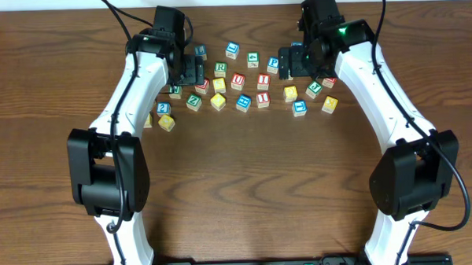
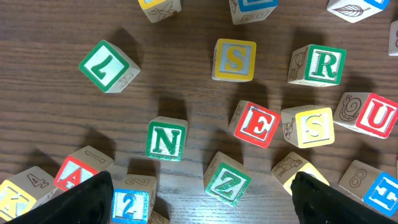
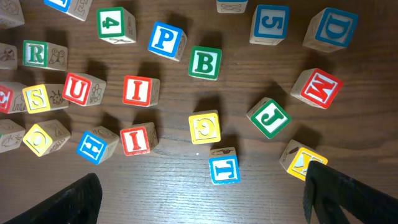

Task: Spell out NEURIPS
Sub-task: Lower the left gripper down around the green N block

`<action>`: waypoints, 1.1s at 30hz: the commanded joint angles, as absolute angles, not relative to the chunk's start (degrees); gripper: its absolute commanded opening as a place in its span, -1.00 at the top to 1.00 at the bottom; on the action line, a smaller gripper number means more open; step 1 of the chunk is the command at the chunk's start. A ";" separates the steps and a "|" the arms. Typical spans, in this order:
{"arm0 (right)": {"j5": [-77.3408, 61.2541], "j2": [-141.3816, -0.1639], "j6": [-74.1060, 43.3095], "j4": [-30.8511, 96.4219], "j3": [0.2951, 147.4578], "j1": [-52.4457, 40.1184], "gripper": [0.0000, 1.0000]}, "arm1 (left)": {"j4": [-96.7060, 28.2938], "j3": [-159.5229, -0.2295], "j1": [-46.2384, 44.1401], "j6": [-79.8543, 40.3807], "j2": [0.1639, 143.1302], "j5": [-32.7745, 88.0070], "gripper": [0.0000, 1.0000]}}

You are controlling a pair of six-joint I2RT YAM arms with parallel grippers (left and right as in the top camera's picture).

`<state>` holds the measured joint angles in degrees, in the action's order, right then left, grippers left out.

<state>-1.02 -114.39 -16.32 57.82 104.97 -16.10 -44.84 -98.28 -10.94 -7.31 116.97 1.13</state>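
Note:
Lettered wooden cubes lie scattered on the brown table [image 1: 237,172]. In the left wrist view I see green N [image 2: 166,140], red E [image 2: 256,124], green R [image 2: 324,64], red U [image 2: 376,116] and a yellow S [image 2: 234,59], with a second yellow S [image 2: 309,126] beside E. My left gripper [image 2: 202,208] hovers open above them, near the green Z [image 2: 227,180] and blue 2 [image 2: 132,205]. The right wrist view shows blue P [image 3: 165,38], two red I cubes [image 3: 138,90] [image 3: 136,138], U [image 3: 77,89] and R [image 3: 36,53]. My right gripper [image 3: 205,199] is open over bare wood near the blue T [image 3: 224,168].
Other cubes crowd the same patch: red A [image 2: 73,177], green L [image 2: 106,65], green B [image 3: 205,62], blue D [image 3: 336,28], red M [image 3: 321,88], green J [image 3: 271,118], blue H [image 3: 93,146]. In the overhead view both arms flank the cluster, left gripper [image 1: 191,71] and right gripper [image 1: 295,63].

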 commanded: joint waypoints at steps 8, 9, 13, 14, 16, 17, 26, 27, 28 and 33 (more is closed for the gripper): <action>-0.34 -114.39 -16.71 57.89 106.15 -16.60 -0.98 | -44.10 -98.48 -10.13 -4.73 117.36 0.80 -0.79; -0.34 -114.39 -16.71 57.89 106.15 -16.60 -0.98 | -43.90 -98.48 -9.89 -4.73 117.36 0.80 -0.80; -0.34 -114.39 -16.71 57.89 106.15 -16.60 -0.99 | -43.00 -98.48 -8.73 -4.71 117.86 0.80 -0.79; -0.36 -114.39 -16.71 57.89 106.15 -16.60 -0.98 | -42.68 -98.48 -8.45 -4.73 118.28 0.82 -0.80; -0.34 -114.39 -16.71 57.89 106.15 -16.60 -0.98 | -42.26 -98.48 -8.05 -4.73 119.22 0.80 -0.79; -0.36 -114.39 -16.71 57.89 106.15 -16.60 -0.99 | -42.09 -98.48 -7.90 -4.71 119.72 0.80 -0.77; -0.34 -114.39 -16.71 57.89 106.15 -16.60 -0.98 | -41.67 -98.48 -7.81 -4.73 123.15 0.86 -0.46; -0.34 -114.39 -16.71 57.89 106.15 -16.60 -0.99 | -41.80 -98.48 -7.84 -4.73 123.52 0.89 -0.41; -0.34 -114.39 -16.71 57.89 106.15 -16.60 -0.98 | -41.89 -98.48 -7.84 -4.71 123.98 0.86 -0.39; -0.34 -114.39 -16.71 57.89 106.15 -16.60 -0.98 | -42.04 -98.48 -7.84 -4.71 124.86 0.86 -0.23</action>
<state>-1.02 -114.39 -16.32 57.82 104.97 -16.12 -41.95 -98.28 -7.81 -5.04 123.70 1.13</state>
